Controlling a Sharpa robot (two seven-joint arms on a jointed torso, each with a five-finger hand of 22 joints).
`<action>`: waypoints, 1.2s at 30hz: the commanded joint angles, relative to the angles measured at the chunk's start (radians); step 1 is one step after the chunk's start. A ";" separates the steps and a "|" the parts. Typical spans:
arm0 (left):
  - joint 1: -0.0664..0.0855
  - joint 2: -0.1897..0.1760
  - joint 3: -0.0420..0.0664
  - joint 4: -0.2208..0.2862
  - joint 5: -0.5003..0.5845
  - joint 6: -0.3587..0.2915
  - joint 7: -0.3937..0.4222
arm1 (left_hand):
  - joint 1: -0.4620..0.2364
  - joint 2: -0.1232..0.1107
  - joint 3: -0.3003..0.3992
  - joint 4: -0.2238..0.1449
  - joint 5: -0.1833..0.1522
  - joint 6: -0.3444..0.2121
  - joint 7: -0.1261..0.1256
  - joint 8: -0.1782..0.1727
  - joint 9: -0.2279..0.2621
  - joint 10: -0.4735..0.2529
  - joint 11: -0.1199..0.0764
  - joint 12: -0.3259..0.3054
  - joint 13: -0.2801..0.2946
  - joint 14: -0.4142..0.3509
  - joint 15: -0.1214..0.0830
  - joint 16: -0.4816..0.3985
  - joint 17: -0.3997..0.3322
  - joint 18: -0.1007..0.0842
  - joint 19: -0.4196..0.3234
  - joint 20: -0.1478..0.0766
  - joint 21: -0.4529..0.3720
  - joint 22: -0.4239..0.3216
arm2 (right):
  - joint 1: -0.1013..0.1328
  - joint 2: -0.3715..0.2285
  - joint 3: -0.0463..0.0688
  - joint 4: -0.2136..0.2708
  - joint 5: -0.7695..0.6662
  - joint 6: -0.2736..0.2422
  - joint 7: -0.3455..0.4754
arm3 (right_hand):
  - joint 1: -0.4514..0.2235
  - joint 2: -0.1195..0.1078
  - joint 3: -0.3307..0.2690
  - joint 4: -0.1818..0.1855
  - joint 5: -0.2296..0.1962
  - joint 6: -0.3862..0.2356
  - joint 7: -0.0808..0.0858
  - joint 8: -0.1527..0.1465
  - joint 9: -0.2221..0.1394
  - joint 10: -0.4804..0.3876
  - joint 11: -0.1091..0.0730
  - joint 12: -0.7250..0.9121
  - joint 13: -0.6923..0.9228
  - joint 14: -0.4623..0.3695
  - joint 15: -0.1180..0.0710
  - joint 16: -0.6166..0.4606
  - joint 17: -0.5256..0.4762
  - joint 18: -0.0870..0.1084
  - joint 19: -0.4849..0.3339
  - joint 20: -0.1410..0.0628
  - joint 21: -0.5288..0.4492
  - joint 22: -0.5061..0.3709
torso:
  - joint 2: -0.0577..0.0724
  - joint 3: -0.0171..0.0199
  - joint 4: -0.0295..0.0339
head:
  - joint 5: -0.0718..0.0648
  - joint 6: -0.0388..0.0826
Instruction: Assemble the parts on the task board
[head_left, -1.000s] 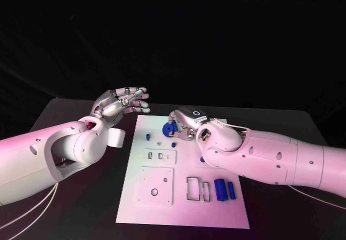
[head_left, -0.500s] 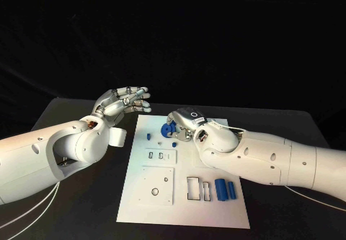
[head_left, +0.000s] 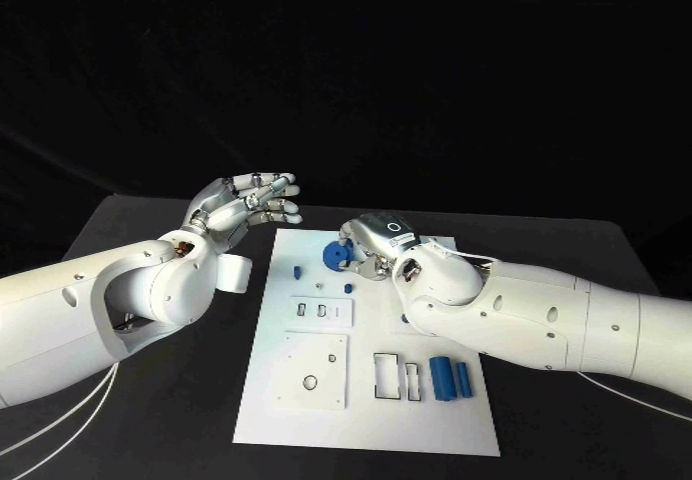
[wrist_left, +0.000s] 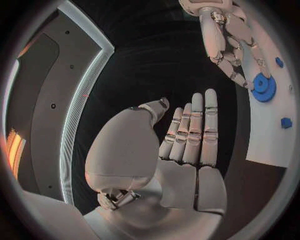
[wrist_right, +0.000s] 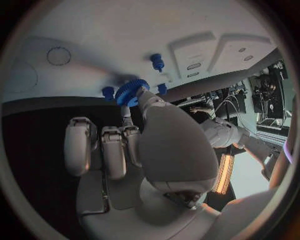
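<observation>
right hand (head_left: 372, 243) pinches small blue toothed plastic gear (head_left: 338, 256) at far end of white task board (head_left: 289, 420), likely to seat it on a post | gear face tilted toward the left arm, axis near-vertical | left hand (head_left: 242, 205) empty, fingers apart, raised beside the board over black bench (head_left: 159, 420), probably clearing space

Task board (head_left: 310, 400) white, on a black table (head_left: 159, 420). Gear (head_left: 338, 256) blue, toothed rim (same blue in both wrist views). Small pegs (head_left: 297, 271) blue, two bars (head_left: 441, 380) at the board's near end blue. Both hands silver: left hand (head_left: 242, 205), right hand (head_left: 378, 243). Arms white.
</observation>
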 joint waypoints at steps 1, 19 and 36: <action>0.001 0.000 0.001 0.001 0.000 0.020 0.006 | -0.009 -0.002 0.007 -0.001 0.004 -0.005 0.034 -0.007 0.001 -0.002 0.002 -0.003 0.001 -0.008 0.001 0.004 0.001 0.017 -0.009 0.001 0.006 0.001 | -0.002 -0.005 -0.001 0.003 -0.025 -0.015 -0.019 | -0.004 -0.008 0.005 -0.002 0.002 0.001 0.001 -0.003 0.000 0.022 -0.004 0.002 0.150 0.098 -0.007 0.002 0.237 -0.018 0.005 -0.002 0.005 0.031 | 0.000 0.0000 -0.0012 | 0.002 -0.003; 0.001 0.003 0.001 -0.005 0.000 0.024 0.004 | -0.012 -0.002 0.010 -0.003 0.004 -0.006 0.034 -0.007 0.002 -0.002 0.003 -0.003 0.001 -0.011 0.001 0.007 0.006 0.018 -0.013 0.001 0.011 0.003 | -0.002 -0.015 -0.001 0.007 -0.023 -0.019 -0.015 | -0.006 -0.011 0.008 -0.002 0.001 0.000 0.001 -0.006 -0.001 0.020 -0.004 0.000 0.149 0.097 -0.007 0.001 0.233 -0.018 0.005 -0.002 0.005 0.032 | 0.000 0.0002 -0.0001 | 0.003 -0.002; 0.001 0.004 0.000 -0.008 0.000 0.026 0.002 | -0.013 -0.003 0.010 -0.004 0.004 -0.006 0.034 -0.007 0.002 -0.002 0.003 -0.003 0.001 -0.012 0.001 0.008 0.007 0.018 -0.014 0.002 0.012 0.004 | -0.002 -0.028 0.000 0.020 -0.022 -0.031 -0.012 | -0.011 -0.015 0.011 -0.002 0.001 -0.002 0.003 -0.010 -0.002 0.016 -0.003 -0.005 0.143 0.096 -0.006 -0.001 0.228 -0.018 0.004 -0.001 0.004 0.030 | 0.000 -0.0006 0.0000 | 0.006 -0.008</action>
